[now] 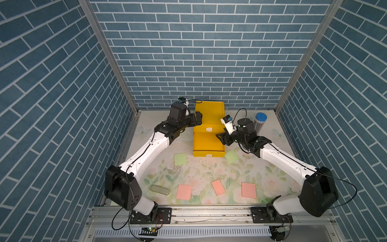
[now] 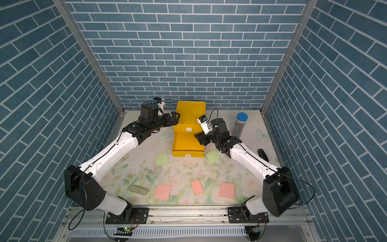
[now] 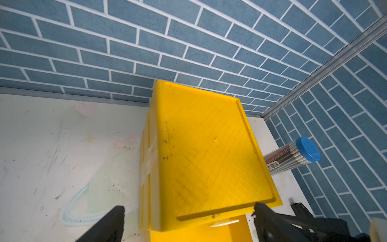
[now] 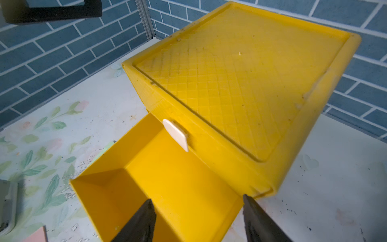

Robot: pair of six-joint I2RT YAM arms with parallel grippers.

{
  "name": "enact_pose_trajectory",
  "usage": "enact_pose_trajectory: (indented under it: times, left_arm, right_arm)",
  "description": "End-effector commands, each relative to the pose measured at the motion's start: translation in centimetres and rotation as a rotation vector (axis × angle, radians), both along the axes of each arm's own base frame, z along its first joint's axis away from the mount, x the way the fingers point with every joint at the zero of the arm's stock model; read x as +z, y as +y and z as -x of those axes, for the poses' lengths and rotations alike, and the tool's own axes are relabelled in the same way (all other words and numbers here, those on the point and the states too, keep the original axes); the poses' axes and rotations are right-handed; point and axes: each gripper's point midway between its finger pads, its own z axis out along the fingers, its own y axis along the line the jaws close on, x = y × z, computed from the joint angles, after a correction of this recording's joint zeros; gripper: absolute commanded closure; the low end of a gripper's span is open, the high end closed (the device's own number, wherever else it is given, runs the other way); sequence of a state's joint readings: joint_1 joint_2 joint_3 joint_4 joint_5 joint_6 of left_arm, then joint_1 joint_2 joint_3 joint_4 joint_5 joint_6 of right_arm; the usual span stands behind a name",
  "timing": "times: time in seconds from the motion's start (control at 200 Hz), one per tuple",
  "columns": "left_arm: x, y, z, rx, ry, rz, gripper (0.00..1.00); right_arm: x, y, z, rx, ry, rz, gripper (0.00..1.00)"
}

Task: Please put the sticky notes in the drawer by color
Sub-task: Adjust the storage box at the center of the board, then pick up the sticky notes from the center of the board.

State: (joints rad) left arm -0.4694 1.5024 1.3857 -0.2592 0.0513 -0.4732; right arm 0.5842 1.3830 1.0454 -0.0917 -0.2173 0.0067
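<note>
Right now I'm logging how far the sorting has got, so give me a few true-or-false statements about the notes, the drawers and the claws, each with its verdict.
1. One drawer of the yellow cabinet is pulled out. True.
2. Three pink sticky notes lie on the floral mat near the front edge. True.
3. Both green sticky notes are inside the open drawer. False: the green sticky notes lie on the mat, one at each side of the drawer's front.
4. The left claw grips a pink note. False: the left claw is open and empty, beside the cabinet's top.
5. The grey-green case sits on the cabinet. False: the grey-green case lies on the mat beside a pink note.
</note>
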Motion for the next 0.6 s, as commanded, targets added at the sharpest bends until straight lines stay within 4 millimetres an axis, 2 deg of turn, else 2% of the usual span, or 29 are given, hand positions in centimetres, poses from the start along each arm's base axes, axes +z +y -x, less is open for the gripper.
enact_pose_trajectory:
  times: [0.0, 0.02, 0.095, 0.205, 0.31, 0.38, 0.46, 0.595]
  left_arm:
    - [-0.3, 1.3, 0.8, 0.023, 0.007, -0.046, 0.0]
    - [-0.3, 1.4, 1.0, 0.023, 0.009, -0.048, 0.0]
    - [-0.6, 1.6, 1.9, 0.016, 0.018, -0.032, 0.0]
    - [-2.2, 1.3, 2.9, -0.016, 0.053, -0.016, 0.0]
    - [-3.5, 1.8, 3.5, -0.01, 0.077, -0.032, 0.0]
    - [-3.8, 2.1, 3.9, -0.003, 0.083, -0.044, 0.0]
    - [-3.6, 2.6, 4.3, 0.009, 0.068, -0.043, 0.0]
    - [-3.7, 2.9, 4.6, 0.014, 0.066, -0.052, 0.0]
  right_arm:
    - [3.5, -2.3, 1.4, -0.1, 0.015, -0.054, 0.27]
    - [3.6, -2.9, 1.4, -0.135, 0.029, -0.042, 0.27]
    - [1.9, -5.4, 1.9, -0.241, 0.124, 0.067, 0.26]
    - [-2.4, -8.1, 2.7, -0.329, 0.276, 0.21, 0.25]
    - [-5.9, -10.5, 2.9, -0.384, 0.421, 0.267, 0.24]
    - [-7.3, -11.2, 2.8, -0.399, 0.464, 0.306, 0.13]
    - [-9.0, -11.1, 3.2, -0.372, 0.538, 0.359, 0.04]
    - [-12.1, -11.2, 3.2, -0.352, 0.621, 0.41, 0.01]
